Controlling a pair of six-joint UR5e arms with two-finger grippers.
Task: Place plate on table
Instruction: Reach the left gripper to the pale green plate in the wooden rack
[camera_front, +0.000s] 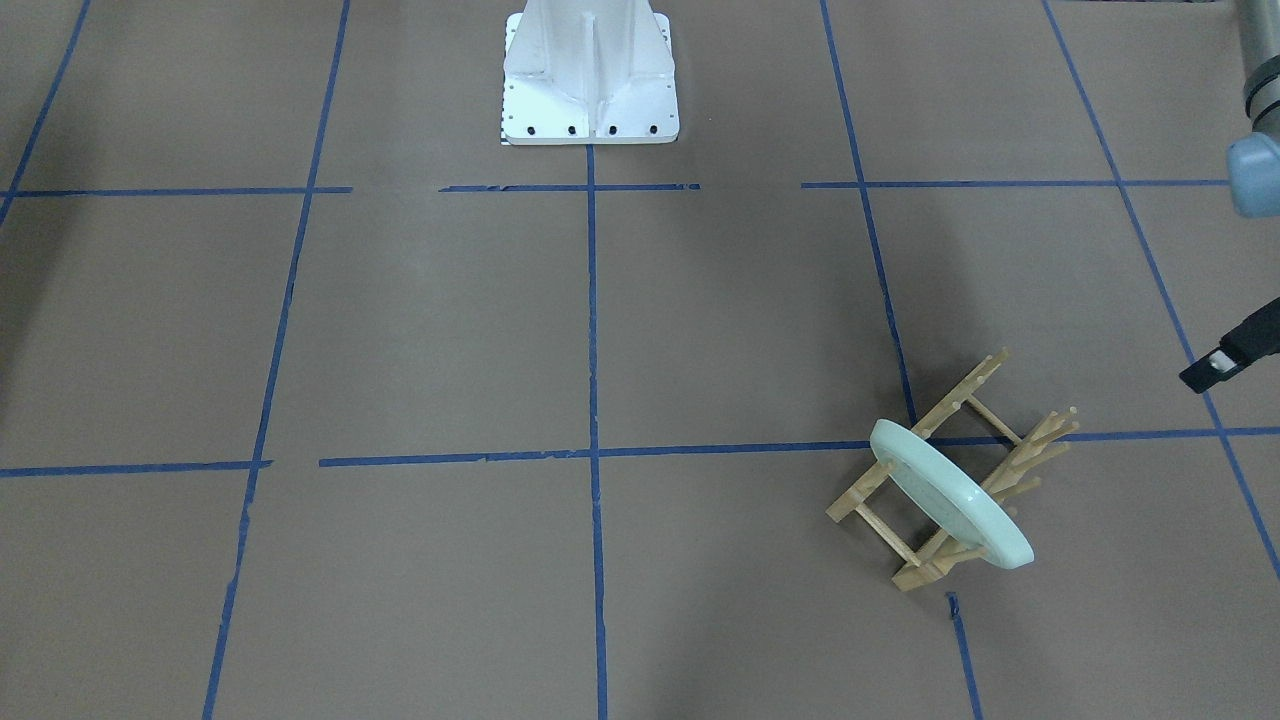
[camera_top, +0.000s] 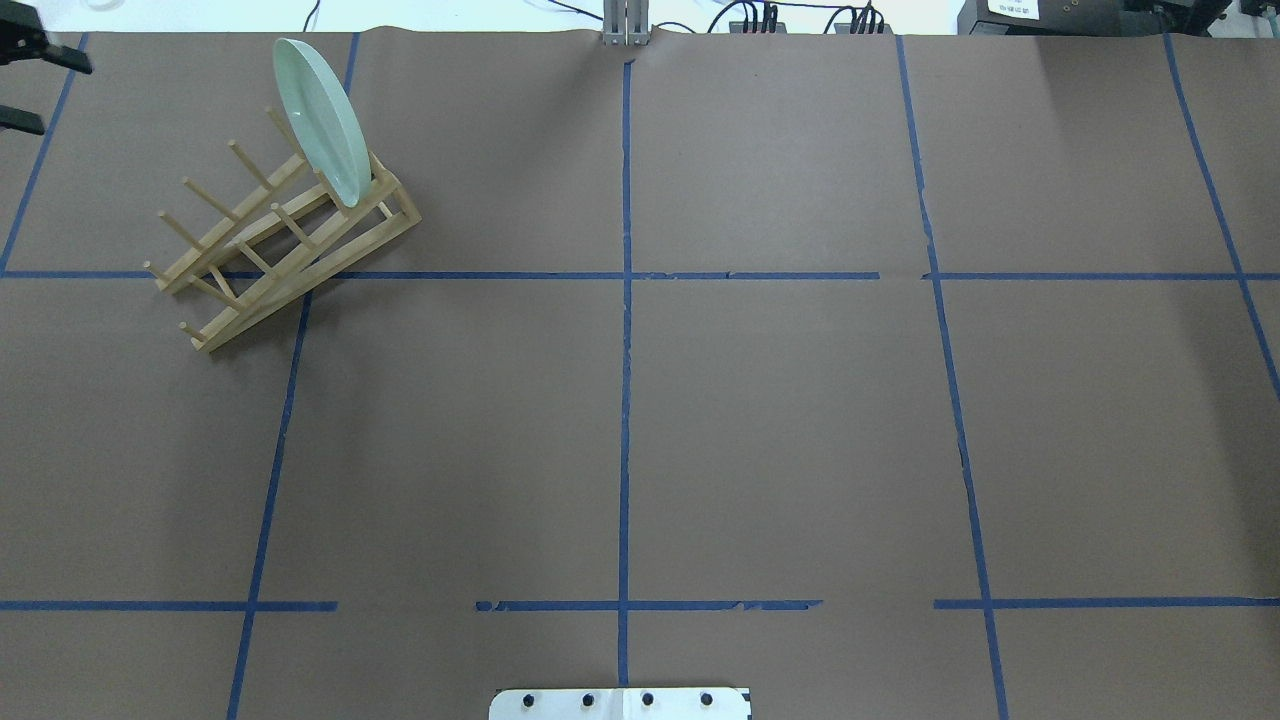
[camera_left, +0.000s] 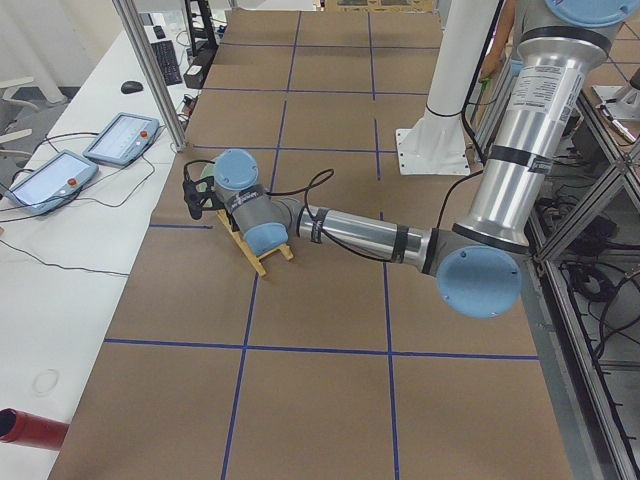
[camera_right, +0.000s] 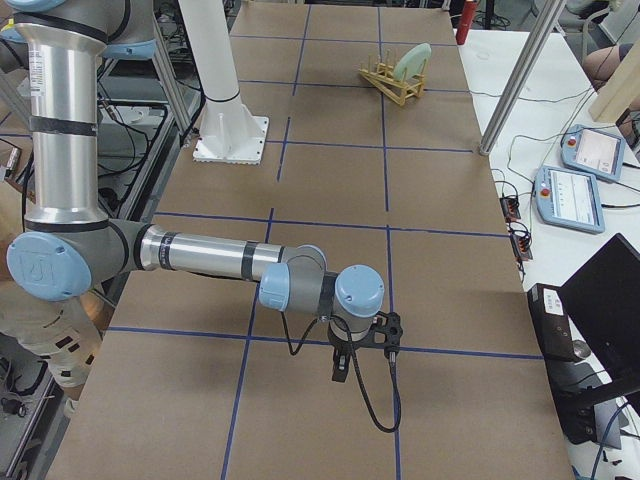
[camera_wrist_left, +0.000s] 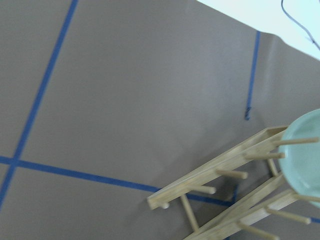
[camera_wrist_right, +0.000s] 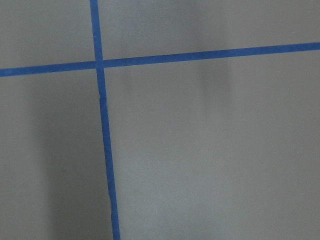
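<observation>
The pale mint-green plate (camera_front: 950, 495) stands on edge in the end slot of a light wooden peg rack (camera_front: 958, 397) on the brown table (camera_front: 430, 330). In the overhead view the plate (camera_top: 322, 120) and rack (camera_top: 260, 250) are at the far left. My left gripper (camera_top: 65, 98) is open and empty, left of the rack and apart from it; one finger (camera_front: 1215, 368) shows at the front view's right edge. The left wrist view shows the rack (camera_wrist_left: 220, 175) and the plate's edge (camera_wrist_left: 305, 155). My right gripper (camera_right: 350, 365) hovers over bare table far from the plate; it is open.
The white robot base (camera_front: 590, 80) stands at the table's near middle. Teach pendants (camera_right: 585, 150) lie on the white bench past the table's far edge, beside a metal post (camera_right: 520, 75). Blue tape lines (camera_top: 625, 300) cross the table.
</observation>
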